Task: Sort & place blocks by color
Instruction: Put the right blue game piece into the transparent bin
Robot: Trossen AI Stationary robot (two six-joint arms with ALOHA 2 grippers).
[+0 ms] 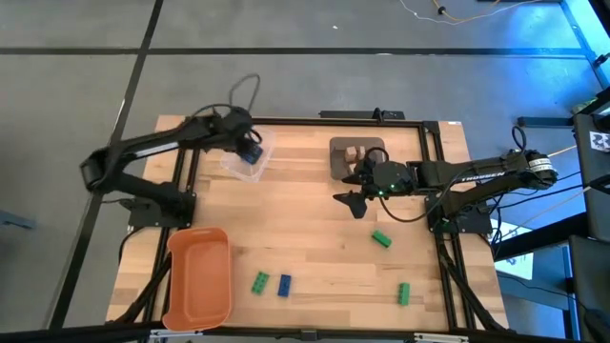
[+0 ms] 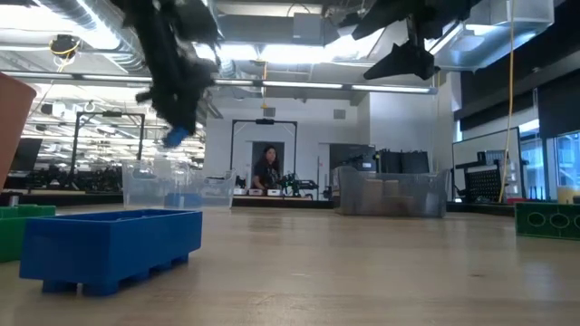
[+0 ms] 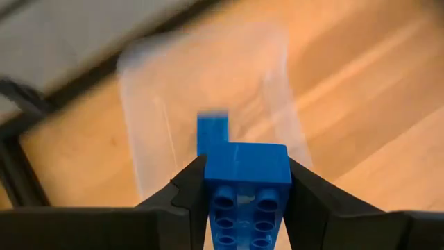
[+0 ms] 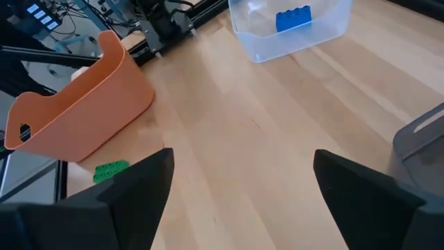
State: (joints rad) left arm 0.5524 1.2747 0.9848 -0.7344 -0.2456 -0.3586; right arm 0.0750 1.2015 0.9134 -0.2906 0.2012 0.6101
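Observation:
My left gripper (image 1: 250, 151) is shut on a blue block (image 3: 246, 184) above the clear tub (image 1: 244, 160) at the table's far left. Another blue block (image 3: 211, 132) lies in that tub. My right gripper (image 1: 356, 197) is open and empty, raised near the grey bin (image 1: 355, 152), which holds tan blocks (image 1: 354, 151). Loose on the table lie green blocks (image 1: 381, 239), (image 1: 404, 293), (image 1: 259, 282) and a blue block (image 1: 284, 284). My left gripper pinches the blue block by two opposite sides (image 3: 208, 182) between its two fingers. The block's studded side faces the wrist camera. The fingers come from above, pointing down over the tub. The block is lifted clear, above the tub's inside (image 2: 175, 138).
An orange tray (image 1: 200, 276) stands at the near left corner. A black frame (image 1: 434, 143) runs around the wooden table top. Bare wood lies between the tub, the grey bin and the loose blocks. A person stands far off in the room (image 2: 267, 167).

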